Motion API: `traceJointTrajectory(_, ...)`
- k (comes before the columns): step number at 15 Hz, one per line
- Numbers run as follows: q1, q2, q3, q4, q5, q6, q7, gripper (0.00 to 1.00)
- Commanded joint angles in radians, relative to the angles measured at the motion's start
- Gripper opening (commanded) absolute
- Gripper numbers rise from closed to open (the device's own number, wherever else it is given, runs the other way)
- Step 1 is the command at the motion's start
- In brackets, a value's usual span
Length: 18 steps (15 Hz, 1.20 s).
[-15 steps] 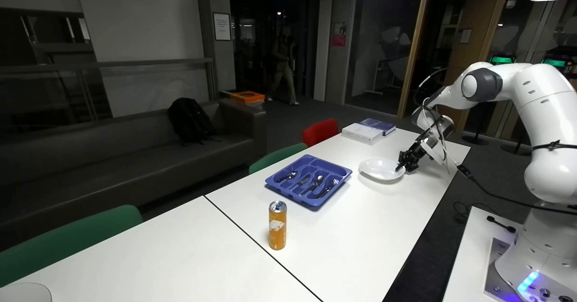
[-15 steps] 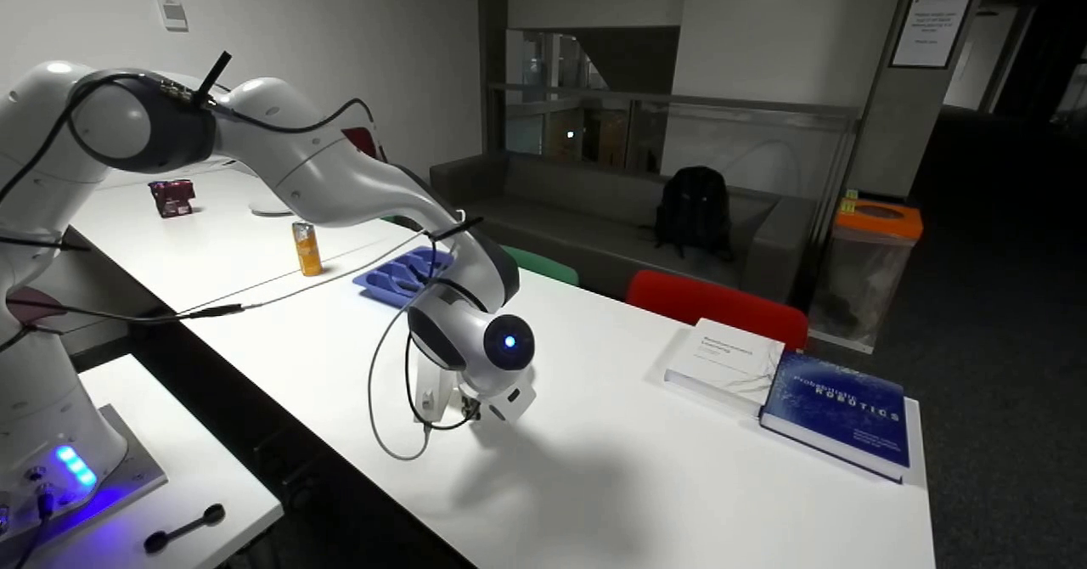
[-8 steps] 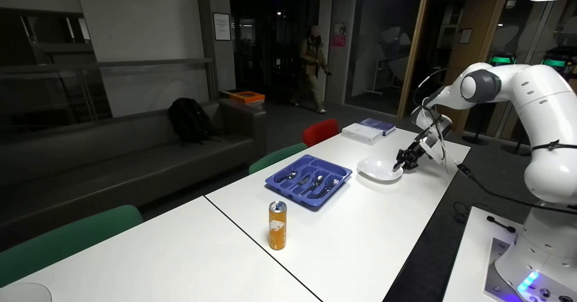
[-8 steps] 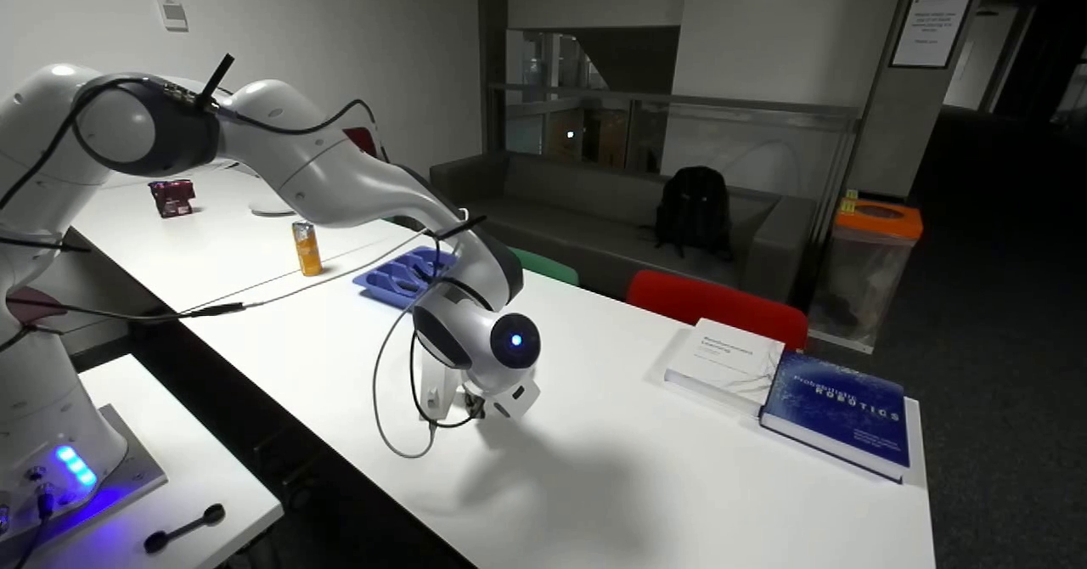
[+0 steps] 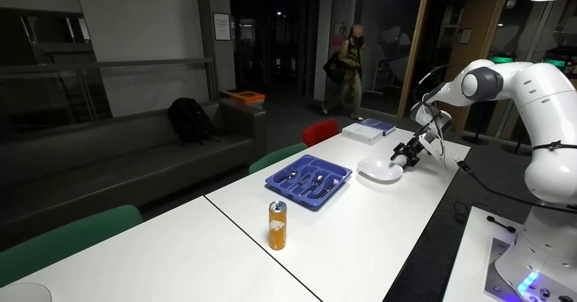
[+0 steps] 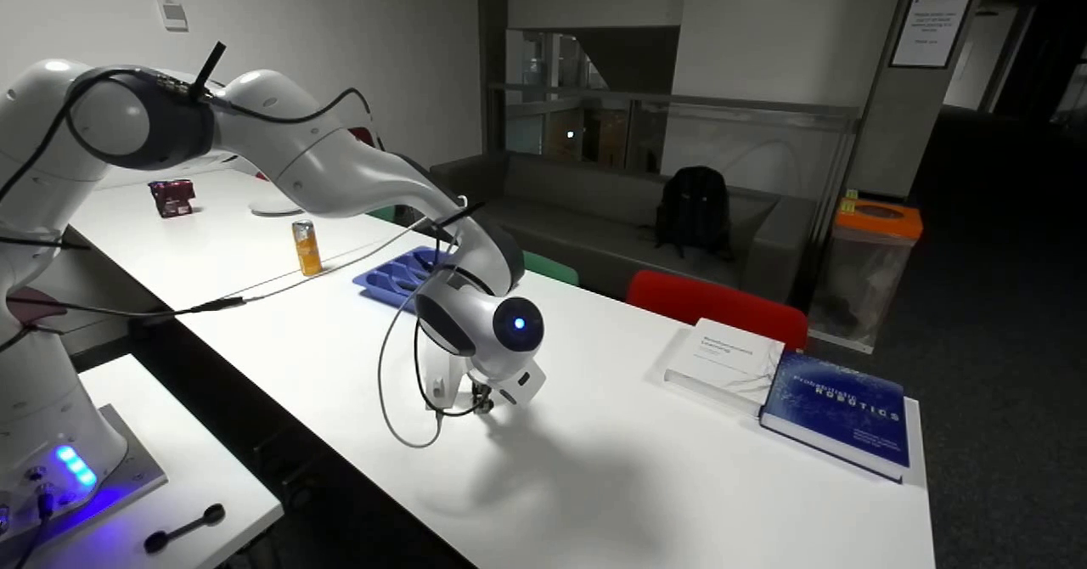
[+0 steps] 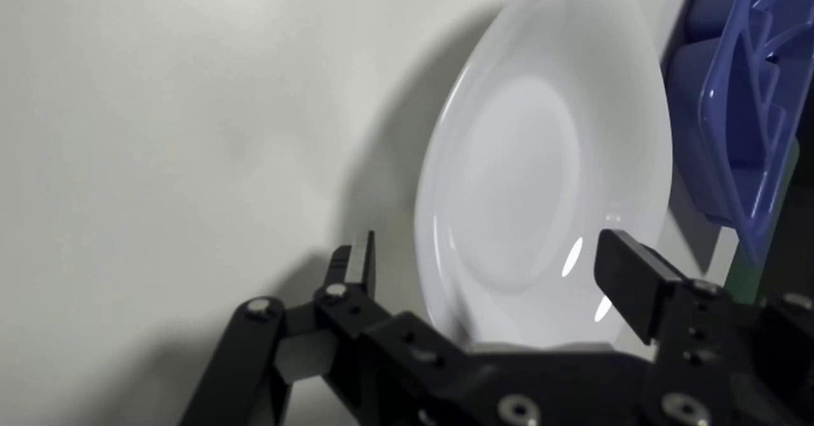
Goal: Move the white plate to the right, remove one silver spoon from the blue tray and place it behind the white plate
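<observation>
The white plate lies on the table, beside the blue tray. My gripper is at the plate's rim farther from the tray. In the wrist view the gripper stands wide open, one finger outside the white plate and the other over its bowl; nothing is pinched between them. The blue tray shows at the right there. A silver spoon lies among other cutlery in the tray's compartments. In an exterior view the arm hides the plate and part of the blue tray.
An orange can stands upright on the table near the tray. A white book and a blue book lie toward the table's end. Red and green chairs line the far edge. A person walks in the background.
The jaws, closed at the plate's rim a second ago, have spread apart and let go, and the gripper has risen slightly. The plate slid a little toward the tray, then stayed still.
</observation>
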Motion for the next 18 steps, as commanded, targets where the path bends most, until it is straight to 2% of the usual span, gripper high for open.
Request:
traceJointTrajectory(1, 0.022, -0.108, -0.004, -0.085, -0.023, 0.066, -0.004, 1.00)
traceJointTrajectory(9, 0.087, -0.335, -0.019, -0.272, -0.070, 0.344, -0.019, 1.00)
traceJointTrajectory(15, 0.118, -0.557, -0.054, -0.464, -0.233, 0.277, 0.018, 1.00)
traceJointTrajectory(17, 0.123, -0.586, -0.070, -0.488, -0.290, 0.243, 0.059, 1.00)
traceJointTrajectory(18, 0.115, -0.511, -0.057, -0.419, -0.246, 0.260, 0.026, 1.00)
